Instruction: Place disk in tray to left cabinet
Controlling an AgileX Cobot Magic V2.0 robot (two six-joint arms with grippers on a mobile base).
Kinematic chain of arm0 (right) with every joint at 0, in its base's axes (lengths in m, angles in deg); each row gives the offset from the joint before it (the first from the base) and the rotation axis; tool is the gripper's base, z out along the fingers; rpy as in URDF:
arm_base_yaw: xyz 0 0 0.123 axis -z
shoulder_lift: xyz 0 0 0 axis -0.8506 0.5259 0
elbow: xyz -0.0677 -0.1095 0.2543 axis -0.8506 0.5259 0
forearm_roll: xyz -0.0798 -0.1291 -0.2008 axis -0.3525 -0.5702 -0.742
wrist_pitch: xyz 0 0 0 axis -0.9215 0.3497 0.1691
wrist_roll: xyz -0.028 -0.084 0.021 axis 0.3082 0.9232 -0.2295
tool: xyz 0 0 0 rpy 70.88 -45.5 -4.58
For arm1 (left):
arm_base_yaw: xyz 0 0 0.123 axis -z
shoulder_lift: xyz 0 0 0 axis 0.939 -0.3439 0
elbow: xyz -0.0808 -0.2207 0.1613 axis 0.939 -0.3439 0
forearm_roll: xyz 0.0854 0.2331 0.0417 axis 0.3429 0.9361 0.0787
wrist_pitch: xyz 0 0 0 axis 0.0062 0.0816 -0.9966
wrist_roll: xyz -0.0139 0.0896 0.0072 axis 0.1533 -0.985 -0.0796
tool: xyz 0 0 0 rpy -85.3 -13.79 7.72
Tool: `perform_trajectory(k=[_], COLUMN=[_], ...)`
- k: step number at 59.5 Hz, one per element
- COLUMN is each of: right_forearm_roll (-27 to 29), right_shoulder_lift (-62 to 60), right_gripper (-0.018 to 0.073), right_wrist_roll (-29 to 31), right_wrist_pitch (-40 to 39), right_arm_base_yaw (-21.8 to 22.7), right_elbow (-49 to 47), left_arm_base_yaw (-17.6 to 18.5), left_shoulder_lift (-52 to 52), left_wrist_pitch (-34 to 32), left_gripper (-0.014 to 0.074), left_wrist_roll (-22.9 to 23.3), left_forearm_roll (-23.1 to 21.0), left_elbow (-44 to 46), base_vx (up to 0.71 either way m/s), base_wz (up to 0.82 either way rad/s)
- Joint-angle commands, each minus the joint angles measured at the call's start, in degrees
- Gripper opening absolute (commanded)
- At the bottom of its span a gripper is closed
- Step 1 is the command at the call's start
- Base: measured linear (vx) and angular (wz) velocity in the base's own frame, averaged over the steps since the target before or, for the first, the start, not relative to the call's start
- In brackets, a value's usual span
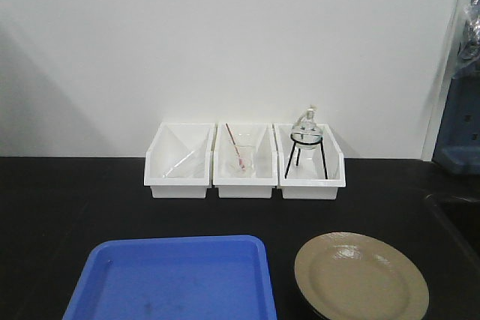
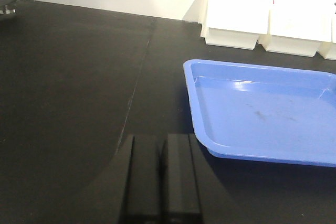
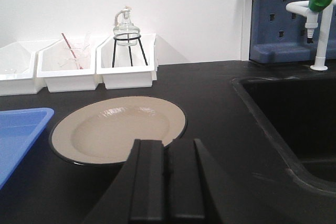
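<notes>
Blue tray (image 1: 172,279) lies flat on the black benchtop (image 1: 67,200); faint smudges mark its floor.

Disk (image 1: 361,277) is outside the tray, just to the tray's right, with a narrow strip of bench between them. It lies flat, tan face up, black rim showing.

Left gripper (image 2: 161,182) sits low over the bench off the tray's near left corner. Its fingers (image 2: 144,182) are pressed together with only a thin seam between them, and it holds nothing.

Right gripper (image 3: 167,182) is to the right of the tray, at the disk's near edge. Its fingers (image 3: 148,182) are likewise closed against each other and hold nothing. The tips overlap the rim in the wrist view — whether they touch the disk, I cannot tell.

Behind the tray, three white bins (image 1: 245,161) stand in a row against the white wall (image 1: 225,35).
- Left bin: contents clear, hard to make out.
- Middle bin: clear beaker (image 1: 241,157) with a reddish rod.
- Right bin: glass flask (image 1: 306,127) on a black wire tripod (image 1: 305,157).

Well to the tray's right, past the disk — a sunken black sink (image 3: 294,119), a white tap with a green handle (image 3: 320,3) and a blue perforated panel (image 3: 278,19).
</notes>
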Motion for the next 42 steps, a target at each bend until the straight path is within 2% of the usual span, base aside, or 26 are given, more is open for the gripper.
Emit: perform_trajectory(k=[1,42], right_forearm_roll=[-0.2,-0.5], right_shoulder_lift=[0.4,0.4], right_gripper=[-0.0008,-0.0008], right_wrist_roll=[0.3,1.0], right_wrist_pitch=[-4.7,-4.8], right_arm_base_yaw=[0.3,0.3], right_elbow=[1.2,1.2], left_arm_base_yaw=[-0.1,-0.1], left_shoulder_lift=[0.3,0.3], left_wrist_pitch=[-4.7,-5.2], left_gripper=[-0.0006,-0.0006], left_wrist_roll=[0.3,0.3], left_forearm_roll=[-0.2,-0.2], left_elbow=[-1.1,-1.1], base_vx=[0.0,0.0], base_wz=[0.0,0.0])
